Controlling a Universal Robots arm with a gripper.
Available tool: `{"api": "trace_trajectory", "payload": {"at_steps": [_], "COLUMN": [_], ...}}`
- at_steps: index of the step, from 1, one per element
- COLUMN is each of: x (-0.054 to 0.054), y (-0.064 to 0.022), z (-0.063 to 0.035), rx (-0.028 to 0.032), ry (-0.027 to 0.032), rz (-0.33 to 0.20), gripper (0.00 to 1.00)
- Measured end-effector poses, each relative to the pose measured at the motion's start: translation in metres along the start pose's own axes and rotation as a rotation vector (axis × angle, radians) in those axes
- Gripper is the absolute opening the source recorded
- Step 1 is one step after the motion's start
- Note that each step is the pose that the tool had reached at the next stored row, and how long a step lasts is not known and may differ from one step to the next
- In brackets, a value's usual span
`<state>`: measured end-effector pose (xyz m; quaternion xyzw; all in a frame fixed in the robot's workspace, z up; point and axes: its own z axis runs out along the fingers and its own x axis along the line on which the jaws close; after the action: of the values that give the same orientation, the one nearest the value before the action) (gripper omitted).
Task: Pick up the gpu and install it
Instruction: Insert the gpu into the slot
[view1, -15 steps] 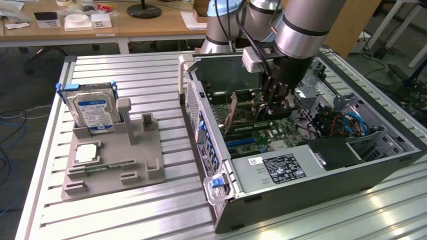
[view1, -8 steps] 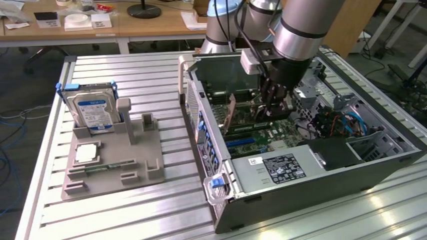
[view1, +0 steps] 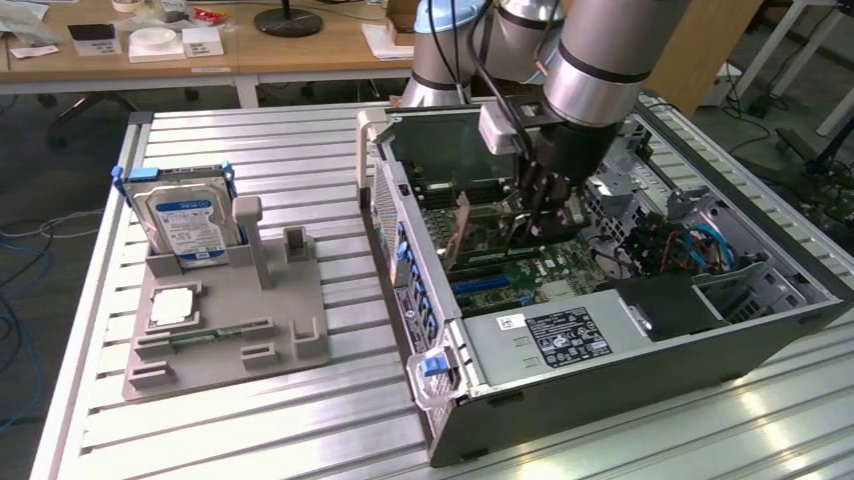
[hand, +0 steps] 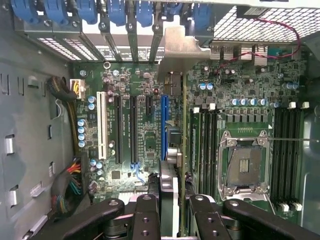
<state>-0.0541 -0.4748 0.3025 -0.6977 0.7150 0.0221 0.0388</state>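
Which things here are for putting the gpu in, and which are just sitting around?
For the job:
gpu
gripper, clamped on the gpu
motherboard
case

Just lying about:
hard drive
grey holder

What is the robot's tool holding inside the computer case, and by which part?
The tool pinches the gpu, a thin dark circuit card with a silver-grey metal bracket, by its upper edge, away from the bracket end.
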Motion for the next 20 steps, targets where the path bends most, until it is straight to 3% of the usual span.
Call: {"api": "trace_trajectory", "payload": {"at_steps": [20], "x": [0.004], "y": [0.0057], "z": [0.0155], "rx": [-0.0004], "ry": [0.0000], "rz": [0.000], "gripper": [0.27]}}
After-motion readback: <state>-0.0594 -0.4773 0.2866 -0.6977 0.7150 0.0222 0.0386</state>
